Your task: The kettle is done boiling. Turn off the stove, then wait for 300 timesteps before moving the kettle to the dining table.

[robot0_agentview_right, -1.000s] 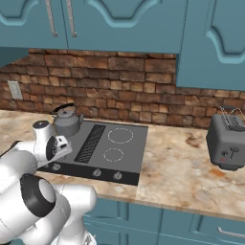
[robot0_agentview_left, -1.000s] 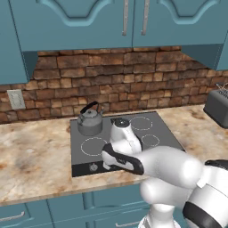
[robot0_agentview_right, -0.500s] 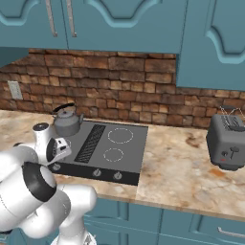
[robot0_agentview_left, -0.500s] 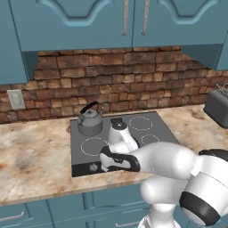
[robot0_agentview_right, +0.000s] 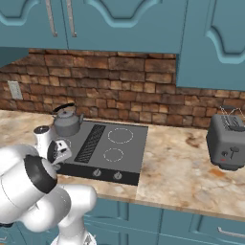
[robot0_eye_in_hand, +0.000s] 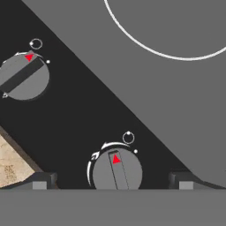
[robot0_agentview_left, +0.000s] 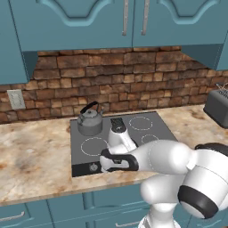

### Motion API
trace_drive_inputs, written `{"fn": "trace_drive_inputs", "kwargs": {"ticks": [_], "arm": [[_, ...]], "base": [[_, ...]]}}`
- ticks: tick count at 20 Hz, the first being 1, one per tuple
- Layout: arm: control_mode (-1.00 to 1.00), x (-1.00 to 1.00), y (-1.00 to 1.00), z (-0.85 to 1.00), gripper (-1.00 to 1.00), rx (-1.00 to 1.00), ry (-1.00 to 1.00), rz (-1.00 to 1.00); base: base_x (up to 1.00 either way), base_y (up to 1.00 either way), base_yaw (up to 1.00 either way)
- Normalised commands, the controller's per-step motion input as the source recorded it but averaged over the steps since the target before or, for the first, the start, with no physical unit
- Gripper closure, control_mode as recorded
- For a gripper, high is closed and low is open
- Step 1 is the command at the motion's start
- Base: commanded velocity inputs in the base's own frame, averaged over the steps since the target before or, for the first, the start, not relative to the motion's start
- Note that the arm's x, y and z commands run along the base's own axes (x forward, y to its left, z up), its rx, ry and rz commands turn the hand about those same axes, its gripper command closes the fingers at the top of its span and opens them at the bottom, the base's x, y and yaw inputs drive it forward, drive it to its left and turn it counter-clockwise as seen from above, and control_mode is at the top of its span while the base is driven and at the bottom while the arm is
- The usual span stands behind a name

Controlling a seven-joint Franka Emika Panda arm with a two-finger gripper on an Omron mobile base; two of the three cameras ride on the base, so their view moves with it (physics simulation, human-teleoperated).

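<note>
The grey kettle (robot0_agentview_left: 90,121) (robot0_agentview_right: 66,122) sits on the back left burner of the dark stove (robot0_agentview_left: 144,133) (robot0_agentview_right: 125,148). My gripper (robot0_agentview_left: 106,165) (robot0_agentview_right: 58,154) (robot0_eye_in_hand: 112,183) hangs low over the stove's front knob strip, left of its middle. In the hand view it is open, its fingertips (robot0_eye_in_hand: 39,181) standing on either side of a round grey knob (robot0_eye_in_hand: 117,171) with a red pointer. They do not touch it. A second knob (robot0_eye_in_hand: 23,76) lies up and to the left. The dining table is out of view.
A boxy grey toaster (robot0_agentview_right: 227,141) (robot0_agentview_left: 217,107) stands on the marbled counter (robot0_agentview_right: 182,172) to the stove's right. A brick wall and teal cabinets rise behind. A wall socket (robot0_agentview_left: 16,99) sits left of the stove.
The hand has crept a little to the left along the stove's front edge. The gripper stays open and the kettle has not moved.
</note>
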Motion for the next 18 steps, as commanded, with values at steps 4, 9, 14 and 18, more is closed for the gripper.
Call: {"fn": "trace_drive_inputs", "kwargs": {"ticks": [4, 9, 14, 18], "arm": [[-1.00, 0.00, 0.00, -0.10, -1.00, 0.00, 0.00, 0.01], [-1.00, 0.06, 0.00, -0.13, -1.00, 0.00, 0.00, 0.00], [-1.00, 0.04, 0.00, -0.13, -1.00, 0.00, 0.00, 0.00], [-1.00, 0.00, 0.00, -0.22, -1.00, 0.00, 0.00, 0.01]], "base": [[0.00, 0.00, 0.00], [0.00, 0.00, 0.00], [0.00, 0.00, 0.00], [0.00, 0.00, 0.00]]}}
